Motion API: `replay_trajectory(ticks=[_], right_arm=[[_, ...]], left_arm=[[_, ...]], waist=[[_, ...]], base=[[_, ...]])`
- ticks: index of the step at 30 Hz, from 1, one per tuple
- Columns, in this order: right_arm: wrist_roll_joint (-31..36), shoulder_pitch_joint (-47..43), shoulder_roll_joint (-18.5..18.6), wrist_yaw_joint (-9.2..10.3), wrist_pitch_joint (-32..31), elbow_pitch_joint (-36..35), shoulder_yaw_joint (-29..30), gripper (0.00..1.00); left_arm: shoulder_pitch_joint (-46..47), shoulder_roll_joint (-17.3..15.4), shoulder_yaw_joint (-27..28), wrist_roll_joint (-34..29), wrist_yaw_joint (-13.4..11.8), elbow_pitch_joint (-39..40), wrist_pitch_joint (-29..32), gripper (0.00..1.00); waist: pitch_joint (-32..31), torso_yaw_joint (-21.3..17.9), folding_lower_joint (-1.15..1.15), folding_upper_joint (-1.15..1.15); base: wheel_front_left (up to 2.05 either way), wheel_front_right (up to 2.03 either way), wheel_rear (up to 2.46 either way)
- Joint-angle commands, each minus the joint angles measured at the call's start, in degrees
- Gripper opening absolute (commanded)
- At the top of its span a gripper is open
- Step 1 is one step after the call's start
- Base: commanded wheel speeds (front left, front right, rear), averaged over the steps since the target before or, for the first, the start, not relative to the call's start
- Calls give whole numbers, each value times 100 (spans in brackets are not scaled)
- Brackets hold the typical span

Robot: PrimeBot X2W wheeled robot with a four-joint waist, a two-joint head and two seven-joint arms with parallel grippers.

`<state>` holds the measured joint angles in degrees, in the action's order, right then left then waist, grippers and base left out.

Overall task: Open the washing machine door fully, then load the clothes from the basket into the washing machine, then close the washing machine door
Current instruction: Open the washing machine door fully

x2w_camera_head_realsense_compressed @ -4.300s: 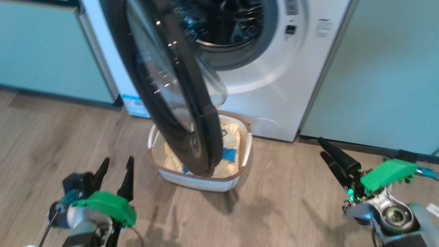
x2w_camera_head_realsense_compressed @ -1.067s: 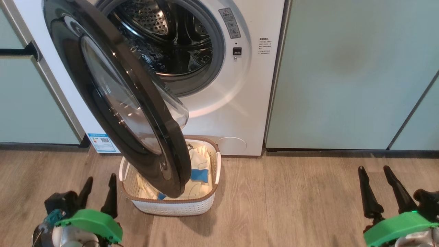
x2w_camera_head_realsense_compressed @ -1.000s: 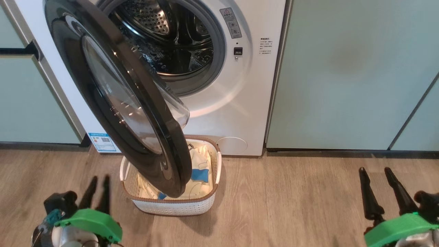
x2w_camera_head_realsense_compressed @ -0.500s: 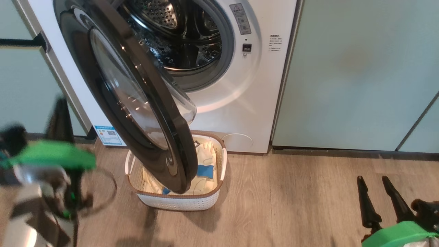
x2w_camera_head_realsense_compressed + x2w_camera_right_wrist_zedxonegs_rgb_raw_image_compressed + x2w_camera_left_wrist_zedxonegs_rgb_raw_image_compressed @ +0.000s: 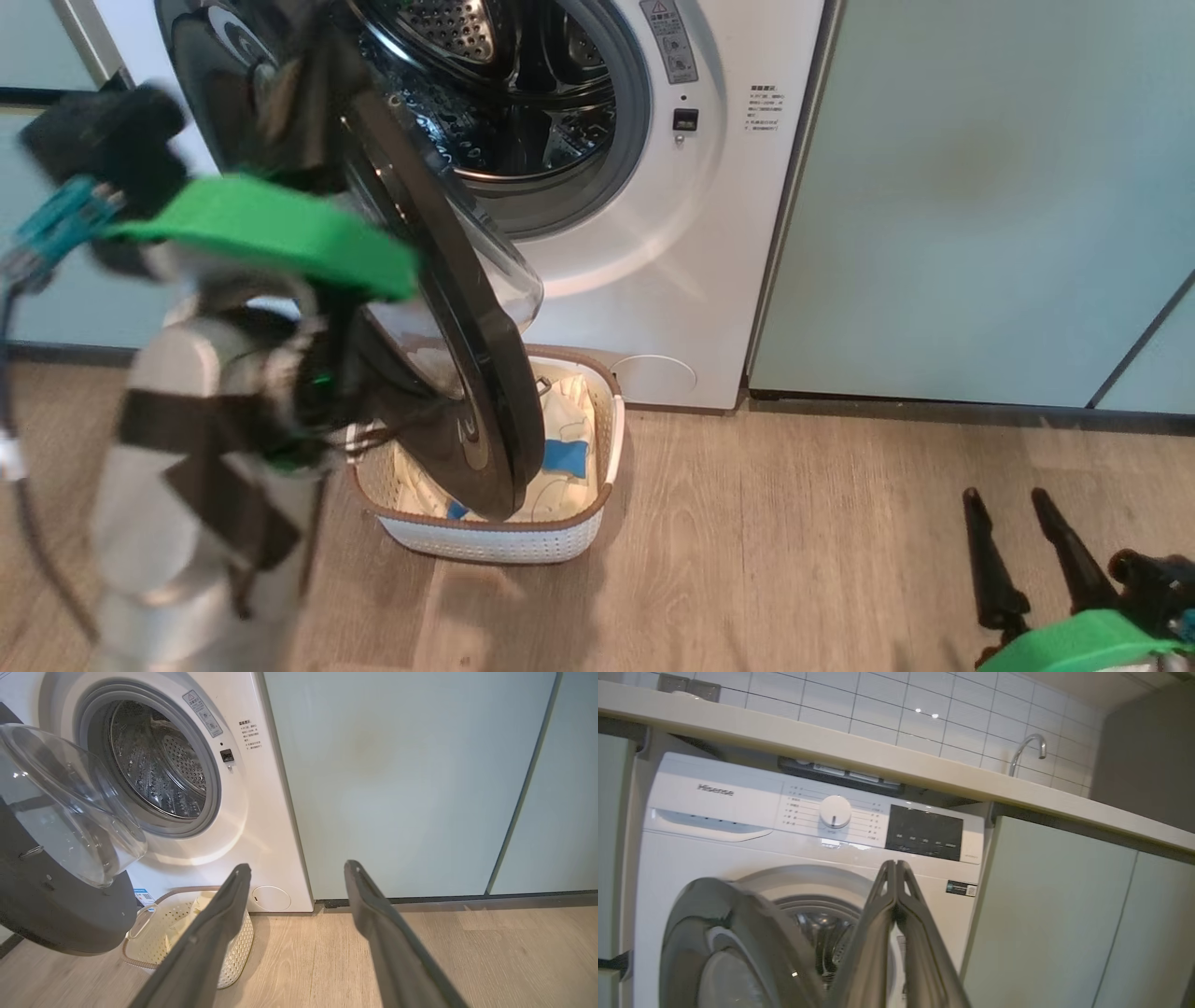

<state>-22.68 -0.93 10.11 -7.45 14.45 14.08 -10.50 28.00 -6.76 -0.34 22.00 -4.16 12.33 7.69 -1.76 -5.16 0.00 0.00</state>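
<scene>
The white washing machine stands with its steel drum exposed. The washing machine door, black-rimmed with a glass bowl, hangs partly open over the basket. The cream basket sits on the floor below the opening and holds the cream and blue clothes. My left arm is raised and blurred in front of the door's outer face. My left gripper is shut with nothing in it and points at the machine's panel above the door. My right gripper rests open low at the right, away from the basket.
Pale green cabinets flank the machine on the right and the left. A wooden floor stretches between the basket and my right gripper. A countertop with a tap runs above the machine.
My left gripper has shut, and the left arm has swung up from near the floor to the height of the door. The head camera has shifted slightly. The right gripper has shifted and turned, still open.
</scene>
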Motion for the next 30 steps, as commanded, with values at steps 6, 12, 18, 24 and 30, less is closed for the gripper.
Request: replay_trajectory(ticks=[6,12,18,24,30], right_arm=[[-3,178,134,-3,55,-136,-207,100],[-58,158,153,-3,55,-153,-170,100],[-59,155,190,-3,55,-180,-138,100],[-53,159,207,-3,55,-183,-158,100],[-44,175,233,-3,55,-179,-197,100]], left_arm=[[392,242,-747,-158,-199,313,285,0],[171,341,-1380,-207,-400,226,220,0],[-122,373,-2020,-254,-569,-63,5,0],[-333,384,-2653,-152,-564,-387,-276,0],[-596,387,-3240,-53,-632,-756,-678,0]], waist=[[25,-45,0,0],[40,-42,0,0],[67,-21,0,0],[90,-16,0,0],[103,-74,0,0]], base=[[0,0,0],[0,0,0],[0,0,0],[0,0,0],[0,0,0]])
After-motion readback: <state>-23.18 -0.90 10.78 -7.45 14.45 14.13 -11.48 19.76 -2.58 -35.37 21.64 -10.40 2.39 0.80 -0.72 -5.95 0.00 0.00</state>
